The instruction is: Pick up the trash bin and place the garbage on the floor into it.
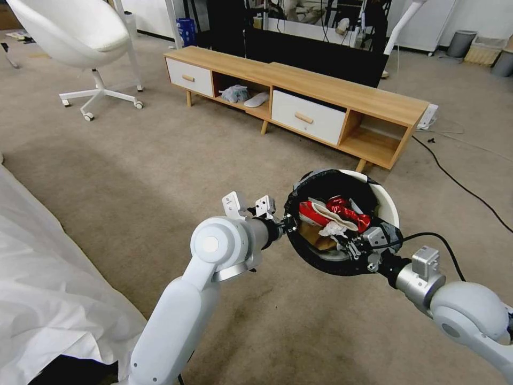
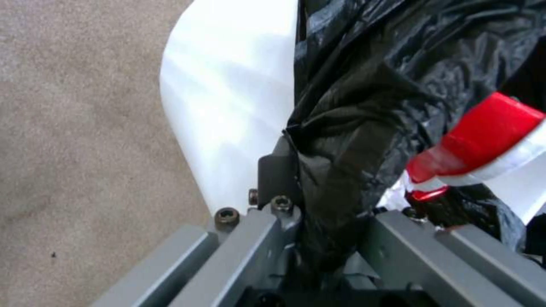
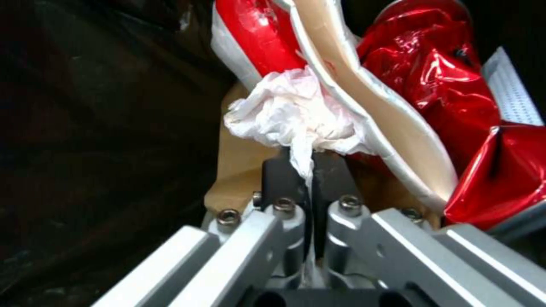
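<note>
The trash bin (image 1: 388, 207), white with a black bag (image 2: 370, 85) over its rim, hangs tilted above the carpet. My left gripper (image 1: 288, 222) is shut at its near rim, pinching only the bag. Inside lie pieces of garbage: a red-white snack wrapper (image 1: 312, 213), a crushed red can (image 1: 348, 210) and a brown paper bag (image 1: 312, 239). My right gripper (image 1: 347, 244) reaches into the bin and is shut on a white tissue (image 3: 290, 115), which rests against the wrapper (image 3: 256, 34) and the paper bag (image 3: 239, 170).
A long wooden TV cabinet (image 1: 320, 91) with white drawers stands ahead. A white swivel chair (image 1: 80, 37) is at the far left, and a large white sheet (image 1: 43, 278) lies at my left. A black cable (image 1: 459, 182) runs across the carpet on the right.
</note>
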`<state>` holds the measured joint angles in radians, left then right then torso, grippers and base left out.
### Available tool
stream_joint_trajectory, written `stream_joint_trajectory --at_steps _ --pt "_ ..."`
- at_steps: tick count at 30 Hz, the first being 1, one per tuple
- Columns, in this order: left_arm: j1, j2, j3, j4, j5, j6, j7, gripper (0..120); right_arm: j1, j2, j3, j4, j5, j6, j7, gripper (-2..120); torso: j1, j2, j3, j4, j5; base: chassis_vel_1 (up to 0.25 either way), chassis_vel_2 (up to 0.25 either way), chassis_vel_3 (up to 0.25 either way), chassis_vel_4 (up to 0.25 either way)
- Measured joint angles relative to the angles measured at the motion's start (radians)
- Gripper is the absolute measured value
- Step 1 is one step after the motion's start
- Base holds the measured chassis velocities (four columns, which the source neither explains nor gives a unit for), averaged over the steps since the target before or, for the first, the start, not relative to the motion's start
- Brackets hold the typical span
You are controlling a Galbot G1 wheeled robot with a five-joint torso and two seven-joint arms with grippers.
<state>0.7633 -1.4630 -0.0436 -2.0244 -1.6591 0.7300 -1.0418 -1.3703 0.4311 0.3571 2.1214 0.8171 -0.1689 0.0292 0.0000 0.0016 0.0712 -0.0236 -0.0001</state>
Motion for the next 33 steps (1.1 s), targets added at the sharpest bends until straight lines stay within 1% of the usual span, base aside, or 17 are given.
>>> stream_joint_trajectory --at_steps 2,4,5,7,8,9,11,12,13,14,15,17,18,19,20,23,33 --pt "0.001 0.000 -0.001 -0.001 -0.003 -0.002 0.000 0 0.004 0.003 -0.005 -0.001 0.000 -0.001 0.002 7 0.000 0.000 0.000 0.0000 0.0001 0.000 0.000 0.000 0.000" --pt "0.001 -0.004 -0.004 -0.002 -0.006 -0.010 0.000 0 0.019 0.009 -0.024 -0.005 0.000 -0.001 0.005 20 0.000 0.000 0.000 0.0000 0.0000 0.000 0.000 0.000 0.000" --pt "0.001 -0.004 -0.004 -0.002 -0.006 -0.010 0.000 0 0.019 0.009 -0.024 -0.005 0.000 -0.001 0.005 20 0.000 0.000 0.000 0.0000 0.0000 0.000 0.000 0.000 0.000" --pt "0.002 -0.009 -0.007 -0.002 -0.006 -0.016 0.000 0 0.039 0.016 -0.047 -0.008 0.000 -0.002 0.006 30 0.000 0.000 0.000 0.0000 0.0000 0.000 0.000 0.000 0.000" --pt "0.002 -0.009 -0.007 -0.002 -0.006 -0.016 0.000 0 0.039 0.016 -0.047 -0.008 0.000 -0.002 0.006 30 0.000 0.000 0.000 0.0000 0.0000 0.000 0.000 0.000 0.000" --pt "0.004 -0.015 -0.012 -0.002 -0.006 -0.018 0.000 0 0.059 0.021 -0.065 -0.010 0.002 -0.003 0.007 37 0.000 0.000 0.000 0.0001 0.0001 0.000 0.000 0.000 0.000" --pt "0.004 -0.017 -0.013 -0.002 -0.006 -0.019 0.000 0 0.065 0.022 -0.071 -0.010 0.004 -0.003 0.007 40 0.000 0.000 0.000 0.0002 0.0001 0.000 0.000 0.000 0.000" --pt "0.005 -0.024 -0.011 -0.002 -0.023 -0.016 0.001 0 0.080 0.024 -0.082 -0.010 0.008 -0.003 0.007 47 0.000 0.000 0.000 0.0006 0.0001 0.000 0.000 0.000 0.000" --pt "0.005 -0.024 -0.011 -0.002 -0.023 -0.016 0.001 0 0.080 0.024 -0.082 -0.010 0.008 -0.003 0.007 47 0.000 0.000 0.000 0.0006 0.0001 0.000 0.000 0.000 0.000" --pt "0.005 -0.026 -0.016 -0.002 -0.025 -0.016 -0.001 0 0.090 0.025 -0.091 -0.011 0.010 -0.003 0.007 52 0.000 0.000 0.000 -0.0006 -0.0002 0.000 0.000 0.000 0.000" --pt "0.005 -0.027 -0.021 0.000 -0.025 -0.017 -0.003 0 0.102 0.027 -0.099 -0.011 0.015 -0.004 0.007 59 0.000 0.000 0.000 -0.0003 0.0004 0.000 0.000 0.000 0.000" --pt "0.006 -0.028 -0.025 0.004 -0.025 -0.019 -0.004 0 0.111 0.028 -0.106 -0.009 0.019 -0.004 0.007 65 0.000 0.000 0.000 -0.0001 0.0000 0.000 0.000 0.000 0.000" --pt "0.006 -0.028 -0.025 0.004 -0.025 -0.019 -0.004 0 0.111 0.028 -0.106 -0.009 0.019 -0.004 0.007 65 0.000 0.000 0.000 -0.0001 0.0000 0.000 0.000 0.000 0.000" --pt "0.006 -0.030 -0.029 0.007 -0.025 -0.020 -0.005 0 0.117 0.028 -0.110 -0.007 0.021 -0.004 0.006 74 0.000 0.000 0.000 0.0004 0.0000 0.000 0.000 0.000 0.000" --pt "0.006 -0.030 -0.029 0.007 -0.025 -0.020 -0.005 0 0.117 0.028 -0.110 -0.007 0.021 -0.004 0.006 74 0.000 0.000 0.000 0.0004 0.0000 0.000 0.000 0.000 0.000" --pt "0.004 -0.037 -0.034 0.020 -0.022 -0.024 -0.008 0 0.124 0.028 -0.114 -0.006 0.024 -0.004 0.004 89 0.000 0.000 0.000 0.0000 0.0000 0.000 0.000 0.000 0.000" --pt "-0.009 -0.061 -0.055 0.055 -0.016 -0.036 -0.032 0 0.136 0.018 -0.101 0.013 0.039 -0.004 0.000 93 0.000 0.000 0.000 -0.0002 0.0000 0.000 0.000 0.000 0.000"
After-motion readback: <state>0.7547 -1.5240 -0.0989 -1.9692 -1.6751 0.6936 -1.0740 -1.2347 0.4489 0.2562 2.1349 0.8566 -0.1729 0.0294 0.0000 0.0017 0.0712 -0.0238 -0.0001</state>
